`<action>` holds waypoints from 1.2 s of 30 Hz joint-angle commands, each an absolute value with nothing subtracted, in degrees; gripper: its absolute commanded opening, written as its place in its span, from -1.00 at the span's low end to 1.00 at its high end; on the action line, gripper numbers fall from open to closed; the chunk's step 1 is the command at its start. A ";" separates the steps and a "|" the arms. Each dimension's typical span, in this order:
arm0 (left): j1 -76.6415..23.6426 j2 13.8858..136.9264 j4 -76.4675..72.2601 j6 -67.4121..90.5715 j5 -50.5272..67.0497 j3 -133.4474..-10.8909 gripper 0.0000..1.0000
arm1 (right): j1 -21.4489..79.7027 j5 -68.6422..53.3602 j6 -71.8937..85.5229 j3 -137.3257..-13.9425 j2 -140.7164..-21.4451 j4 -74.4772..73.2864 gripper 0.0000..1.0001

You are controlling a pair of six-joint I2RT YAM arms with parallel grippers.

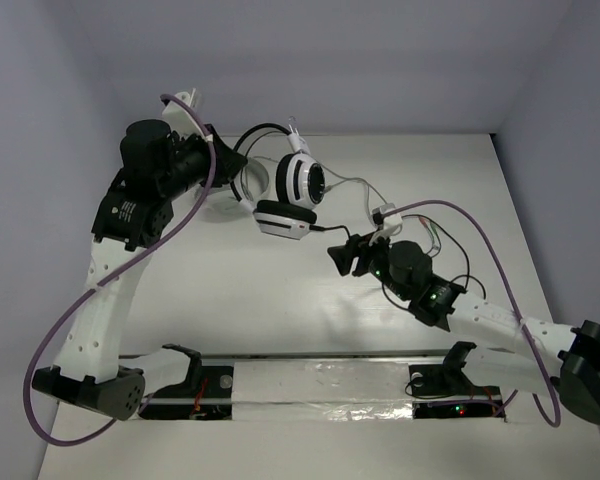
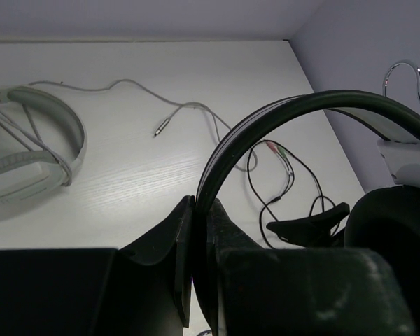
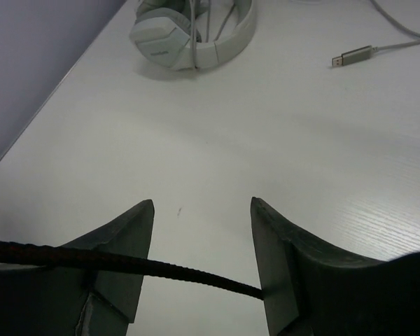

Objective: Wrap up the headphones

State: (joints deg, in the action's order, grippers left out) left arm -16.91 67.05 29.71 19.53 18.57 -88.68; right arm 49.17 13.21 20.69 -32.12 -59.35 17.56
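Observation:
The headphones have white and black earcups (image 1: 300, 180) and hang tilted above the table, the lower cup (image 1: 283, 218) well above it. My left gripper (image 1: 236, 165) is shut on their thin black headband (image 2: 301, 108), which is pinched between the fingers (image 2: 175, 231). The thin black cable (image 1: 332, 229) runs from the lower cup to my right gripper (image 1: 342, 256). That gripper is open. The cable (image 3: 175, 269) crosses the gap between its fingers (image 3: 129, 231), and its loose loops (image 2: 266, 182) lie on the table beyond.
Pale grey-white headphones (image 2: 28, 147) lie on the table under the left arm and also show in the right wrist view (image 3: 189, 31). Their grey cable (image 2: 126, 85) trails right to a plug (image 3: 353, 54). The walls stand close at the back and right.

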 commanded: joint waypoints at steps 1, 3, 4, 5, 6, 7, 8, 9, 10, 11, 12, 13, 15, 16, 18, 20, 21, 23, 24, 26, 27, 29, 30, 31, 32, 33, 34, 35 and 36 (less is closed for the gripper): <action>-17.05 66.97 25.58 20.92 20.56 -94.47 -1.00 | 49.04 14.25 21.88 -31.38 -58.70 23.11 0.26; -17.05 68.11 25.75 21.18 21.09 -96.58 -1.00 | 49.04 14.50 23.63 -30.50 -59.59 23.73 0.22; -17.05 69.51 26.10 21.18 21.27 -99.64 -1.00 | 49.04 14.07 24.16 -30.06 -59.94 25.04 0.21; -17.05 70.22 26.54 21.36 21.97 -101.32 -1.00 | 49.04 13.71 24.78 -29.62 -60.38 25.57 0.21; -17.05 71.01 26.89 21.71 22.32 -103.16 -1.00 | 49.04 13.62 25.57 -28.92 -60.47 25.92 0.21; -17.05 72.49 27.85 21.88 22.59 -106.84 -1.00 | 49.04 13.62 25.84 -28.83 -60.47 26.19 0.21; -17.05 73.12 28.12 22.06 23.20 -108.44 -1.00 | 48.52 13.45 26.01 -28.57 -60.21 26.28 0.21; -17.05 73.65 28.39 22.32 23.29 -110.02 -1.00 | 48.52 13.27 26.45 -28.30 -60.12 26.45 0.21; -17.05 74.52 28.30 22.85 23.29 -112.21 -1.00 | 47.99 12.92 26.63 -28.21 -59.94 26.72 0.21; -17.05 74.97 28.21 23.20 24.25 -113.02 -1.00 | 47.99 12.66 26.63 -27.95 -59.94 26.98 0.21; -17.05 75.41 28.21 23.55 24.61 -113.98 -1.00 | 47.47 12.66 26.89 -27.86 -60.20 27.16 0.21; -17.05 75.93 28.30 23.99 25.48 -115.39 -1.00 | 46.85 12.40 26.89 -27.43 -60.38 27.77 0.21; -17.05 75.85 28.30 24.17 25.40 -116.19 -1.00 | 46.32 12.04 26.54 -27.42 -60.73 27.69 0.21; -17.05 75.76 28.39 24.17 25.31 -116.89 -1.00 | 45.54 11.78 26.37 -27.25 -60.56 27.34 0.21; -17.05 75.59 28.65 23.99 24.79 -117.68 -1.00 | 43.78 10.90 26.37 -26.37 -60.03 27.94 0.21; -17.05 75.94 29.09 24.08 24.70 -119.00 -1.00 | 42.55 8.80 27.16 -25.67 -60.12 29.26 0.22; -17.05 76.20 29.18 24.26 24.78 -119.53 -1.00 | 41.93 8.18 27.33 -25.66 -60.55 29.35 0.22; -17.05 76.64 29.01 24.78 25.92 -120.23 -1.00 | 41.92 7.38 27.51 -26.10 -62.22 29.62 0.22; -16.53 76.81 28.83 25.39 26.19 -120.50 -1.00 | 41.92 7.12 27.51 -26.36 -62.84 29.71 0.21; -16.52 76.91 28.65 25.75 26.28 -121.11 -1.00 | 41.92 6.42 27.68 -26.80 -64.76 29.79 0.17; -16.52 77.08 28.65 25.84 26.19 -121.37 -1.00 | 41.92 6.33 28.03 -26.98 -65.21 29.71 0.03; -16.52 77.34 29.00 25.66 25.76 -121.82 -1.00 | 41.92 6.33 28.39 -27.16 -66.09 29.53 -0.26; -16.52 77.43 29.26 25.49 25.32 -121.73 -1.00 | 41.92 6.15 29.00 -27.51 -66.27 29.27 -0.56; -16.52 77.43 29.18 25.05 24.79 -120.68 -1.00 | 41.92 4.76 29.35 -27.68 -66.44 28.83 -0.70; -16.52 77.34 29.01 24.87 24.00 -119.63 -1.00 | 41.92 3.70 29.62 -27.86 -66.53 28.65 -0.78; -16.52 77.17 28.74 24.79 23.73 -118.49 -1.00 | 41.92 2.91 29.79 -27.95 -66.62 28.30 -0.93; -15.91 76.91 27.87 24.61 23.30 -115.87 -1.00 | 41.92 1.51 30.49 -28.21 -66.62 27.52 -1.00; -15.91 76.56 27.25 24.52 22.68 -114.45 -1.00 | 41.92 0.80 30.85 -28.56 -66.71 26.73 -1.00; -15.21 76.47 26.29 24.52 22.50 -111.91 -1.00 | 41.92 0.44 31.37 -29.43 -66.80 24.37 -1.00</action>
State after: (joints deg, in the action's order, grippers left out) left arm -16.40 77.52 32.40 21.89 23.51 -115.68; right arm 42.04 3.62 29.67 -26.37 -66.83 25.67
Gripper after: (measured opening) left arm 0.051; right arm 0.037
